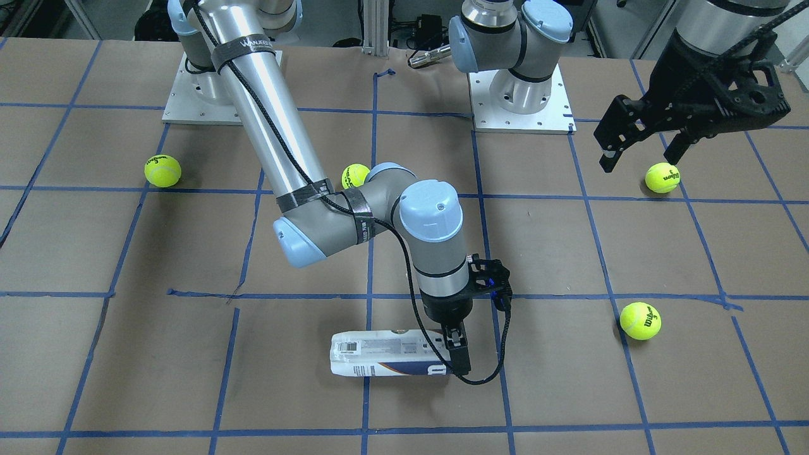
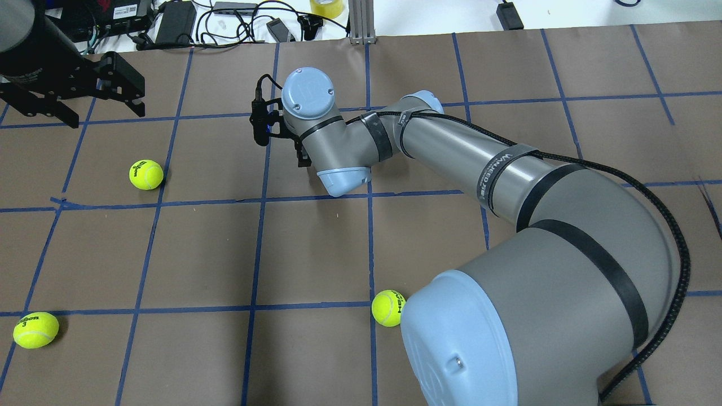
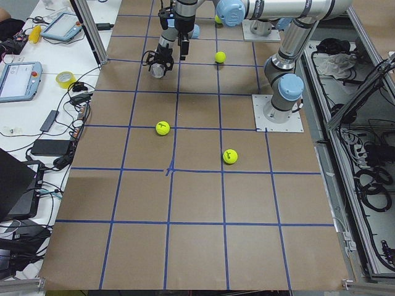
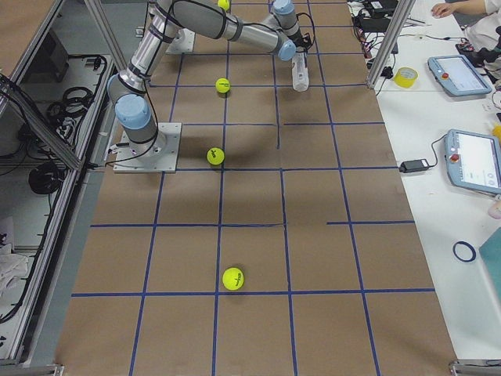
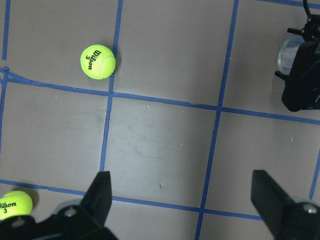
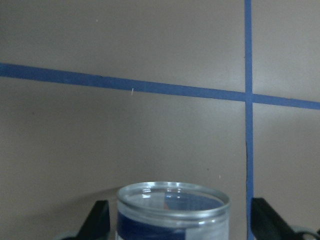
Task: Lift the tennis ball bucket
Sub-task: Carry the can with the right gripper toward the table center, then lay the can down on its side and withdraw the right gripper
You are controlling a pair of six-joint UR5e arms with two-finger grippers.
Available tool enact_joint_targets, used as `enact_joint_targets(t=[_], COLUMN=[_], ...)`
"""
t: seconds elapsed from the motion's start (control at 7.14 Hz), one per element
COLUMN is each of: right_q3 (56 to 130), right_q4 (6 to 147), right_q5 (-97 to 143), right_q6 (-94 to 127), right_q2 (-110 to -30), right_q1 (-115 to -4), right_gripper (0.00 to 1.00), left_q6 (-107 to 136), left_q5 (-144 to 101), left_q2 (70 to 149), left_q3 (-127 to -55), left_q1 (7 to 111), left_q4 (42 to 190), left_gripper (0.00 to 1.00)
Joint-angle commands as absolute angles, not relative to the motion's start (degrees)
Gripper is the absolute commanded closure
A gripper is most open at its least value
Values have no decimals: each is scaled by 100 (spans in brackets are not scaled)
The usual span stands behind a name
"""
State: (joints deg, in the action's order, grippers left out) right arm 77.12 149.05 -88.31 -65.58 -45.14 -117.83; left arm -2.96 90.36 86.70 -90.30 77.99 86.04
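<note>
The tennis ball bucket (image 1: 389, 355), a clear can with a white and navy label, lies on its side on the brown paper. My right gripper (image 1: 456, 352) points down over its open end. In the right wrist view the can's rim (image 6: 173, 196) sits between the two fingers (image 6: 98, 220) with a gap on each side, so the gripper is open around it. The right wrist hides the can in the overhead view. My left gripper (image 1: 638, 150) is open and empty, hovering above the table near a tennis ball (image 1: 662, 177).
Loose tennis balls lie on the table (image 1: 162, 171), (image 1: 355, 175), (image 1: 640, 320). The left wrist view shows two balls (image 5: 97, 61), (image 5: 15, 205) and the can's rim (image 5: 286, 54). The arm bases (image 1: 522, 95) stand at the robot's side of the table.
</note>
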Motion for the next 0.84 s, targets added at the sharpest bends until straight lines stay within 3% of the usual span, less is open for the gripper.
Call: enact_joint_targets(t=[0.0,0.42,0.7], right_q3=[7577,7663,7673], right_q4=[14837,12820,11990], right_q5=[-8581,-7454,-7523], right_q6=[-6390,-5308,-4811], right_q2=[-4718,-6025,-6808], right_q1=[-11307,-9410,-8783], right_gripper=[1,0,0], left_q6=[-553,-457,5], left_q5=[8922,8675,7591], left_q2=[8771,9113,9394], left_q3=[-9044,-9088,-9333], left_q1=[7752,7761,7796], left_q4=[8508,8263,7588], left_gripper=[0,0,0])
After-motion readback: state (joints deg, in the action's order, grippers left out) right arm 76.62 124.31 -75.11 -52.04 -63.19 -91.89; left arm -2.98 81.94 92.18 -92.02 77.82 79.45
